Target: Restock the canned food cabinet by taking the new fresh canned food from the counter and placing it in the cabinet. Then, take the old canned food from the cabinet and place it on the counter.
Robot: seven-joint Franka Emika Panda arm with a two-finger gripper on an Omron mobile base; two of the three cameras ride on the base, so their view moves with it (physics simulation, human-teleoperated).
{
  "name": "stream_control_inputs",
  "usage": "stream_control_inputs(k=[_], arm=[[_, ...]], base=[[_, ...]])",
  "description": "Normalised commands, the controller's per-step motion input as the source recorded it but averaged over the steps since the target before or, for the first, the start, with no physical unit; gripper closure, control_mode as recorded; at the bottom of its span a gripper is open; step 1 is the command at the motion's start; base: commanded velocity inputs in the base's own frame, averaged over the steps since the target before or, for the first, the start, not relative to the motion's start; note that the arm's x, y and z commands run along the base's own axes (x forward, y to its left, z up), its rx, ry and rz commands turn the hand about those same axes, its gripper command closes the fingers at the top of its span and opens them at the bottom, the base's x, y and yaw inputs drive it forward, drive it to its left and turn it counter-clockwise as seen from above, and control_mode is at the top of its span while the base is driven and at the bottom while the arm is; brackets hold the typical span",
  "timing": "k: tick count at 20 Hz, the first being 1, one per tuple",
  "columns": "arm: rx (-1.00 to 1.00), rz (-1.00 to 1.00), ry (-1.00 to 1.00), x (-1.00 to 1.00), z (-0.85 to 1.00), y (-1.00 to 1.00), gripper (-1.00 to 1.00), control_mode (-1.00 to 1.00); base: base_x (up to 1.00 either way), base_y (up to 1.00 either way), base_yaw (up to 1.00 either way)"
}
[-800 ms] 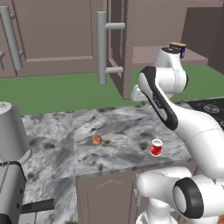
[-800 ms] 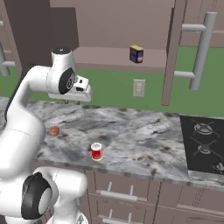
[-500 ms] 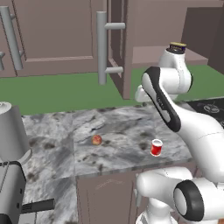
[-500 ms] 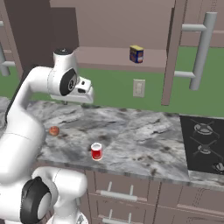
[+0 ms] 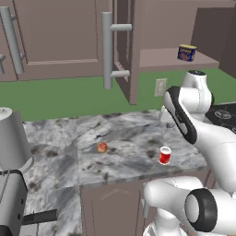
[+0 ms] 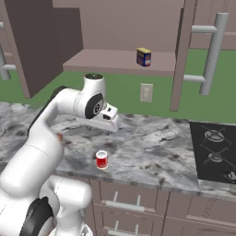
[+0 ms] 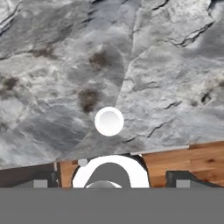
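Red can (image 5: 164,156), grey-white veined counter (image 5: 124,133), blue-yellow tin (image 6: 144,57), perhaps red-labelled.

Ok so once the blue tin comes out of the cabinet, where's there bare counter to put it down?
The counter is bare between the red can and the cooktop, and between the can and the small red fruit. It's crowded at the far left by the grey appliance.

Can (image 5: 164,155) on counter (image 5: 124,133) (tin (image 5: 186,52) shelved)
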Motion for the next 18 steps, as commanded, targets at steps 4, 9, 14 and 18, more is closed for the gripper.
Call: stream_control_inputs(k=[4,9,14,18], arm=[[0.00,-0.08,0.22,0.00,-0.89,-0.06,-1.00,-1.00],[0.00,-0.02,0.14,0.00,-0.79,0.02,-1.00,-1.00],[0.00,0.00,0.04,0.02,-0.51,0.06,-1.00,-1.00],[0.00,0.00,0.00,0.15,-0.38,0.09,-1.00,-1.00]], base=[[0.00,0.00,0.00],[0.00,0.00,0.00],[0.00,0.00,0.00],[0.00,0.00,0.00]])
